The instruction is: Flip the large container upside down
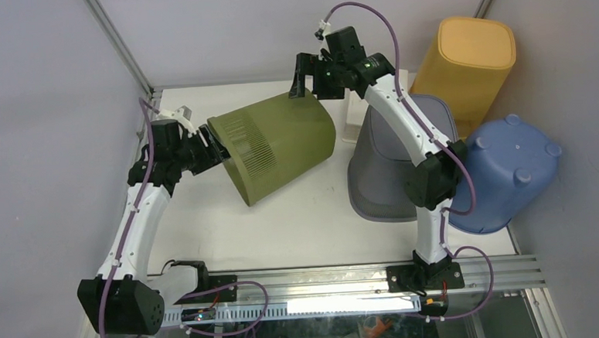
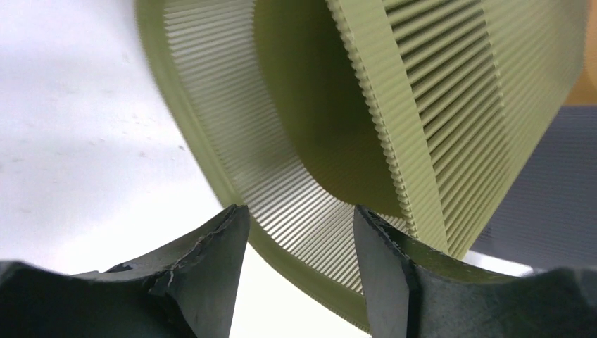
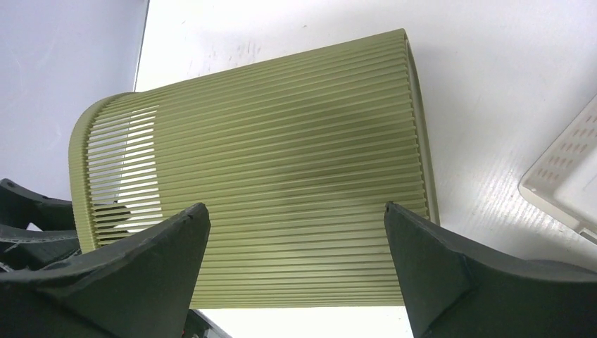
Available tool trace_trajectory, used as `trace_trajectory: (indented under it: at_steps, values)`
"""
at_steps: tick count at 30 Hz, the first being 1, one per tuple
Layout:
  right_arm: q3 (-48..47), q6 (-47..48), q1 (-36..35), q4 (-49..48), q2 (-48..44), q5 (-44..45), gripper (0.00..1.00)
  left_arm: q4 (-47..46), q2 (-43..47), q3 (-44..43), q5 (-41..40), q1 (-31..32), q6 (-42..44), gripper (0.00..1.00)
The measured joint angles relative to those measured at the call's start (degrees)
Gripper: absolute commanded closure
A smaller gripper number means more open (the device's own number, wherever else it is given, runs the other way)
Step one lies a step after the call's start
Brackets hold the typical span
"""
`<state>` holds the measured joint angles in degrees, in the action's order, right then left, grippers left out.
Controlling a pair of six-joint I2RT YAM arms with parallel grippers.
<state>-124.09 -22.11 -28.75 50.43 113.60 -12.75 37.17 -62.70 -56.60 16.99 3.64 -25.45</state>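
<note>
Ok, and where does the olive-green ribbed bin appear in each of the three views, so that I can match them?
Top external: the olive-green ribbed bin lies on its side, left of centre, with the left gripper at its left end.
Left wrist: the bin fills the upper right, its edge between the fingers.
Right wrist: the bin fills the centre, beyond the open right gripper.
Shared landmark: its panel of open slots.

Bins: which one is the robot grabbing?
The olive-green bin, on its side; the left gripper is part open around its rim. Grey bin, blue bin and yellow bin aren't gripped.
</note>
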Motion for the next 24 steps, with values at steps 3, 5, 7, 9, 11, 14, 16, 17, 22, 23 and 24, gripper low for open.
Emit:
trace_trajectory:
  at_steps: [3, 5, 7, 9, 11, 14, 16, 17, 22, 23, 24]
  values:
    - [0.46, -0.33, -0.02, -0.74, -0.09, -0.28, 0.01, 2.54, 0.0, -2.56, -4.61, 0.0, 1.05, 0.43]
    - [1.25, -0.42, 0.0, -0.83, -0.09, -0.15, 0.01, 3.58, 0.09, -3.74, -7.78, 0.0, 1.53, 0.44]
    - [1.75, -0.46, 0.0, -0.76, -0.09, 0.17, 0.01, 4.76, 0.37, -4.39, -10.91, 0.0, 1.88, 0.45]
    - [1.81, -0.46, 0.09, -0.76, -0.09, 0.72, 0.01, 5.68, 1.01, -4.72, -13.22, 0.0, 1.92, 0.45]
    - [1.81, -0.42, 0.15, -0.74, -0.09, 1.86, 0.01, 6.82, 1.99, -5.51, -15.63, 0.0, 1.88, 0.44]
    - [1.81, -0.26, 0.46, -0.13, -0.09, 3.37, 0.01, 7.04, 4.17, -7.28, -16.94, 0.0, 1.51, 0.41]
    - [1.81, -0.15, 0.81, 0.26, -0.09, 4.07, 0.01, 6.05, 6.14, -7.91, -16.22, 0.0, 0.85, 0.38]
    - [1.81, -0.09, 0.94, 0.44, -0.07, 4.42, 0.01, 4.98, 7.28, -8.0, -14.71, -0.02, 0.39, 0.38]
    - [1.29, 0.13, 1.4, 0.76, 0.46, 5.03, 0.01, -0.04, 7.43, -8.83, -5.68, 0.0, -2.12, 0.42]
    - [0.79, 0.13, 1.44, 0.85, 0.92, 5.03, 0.01, -0.7, 6.67, -8.83, -4.5, 0.0, -2.43, 0.44]
    - [0.28, 0.15, 1.46, 0.87, 1.44, 5.01, 0.01, -1.05, 5.49, -8.81, -3.82, 0.0, -2.62, 0.45]
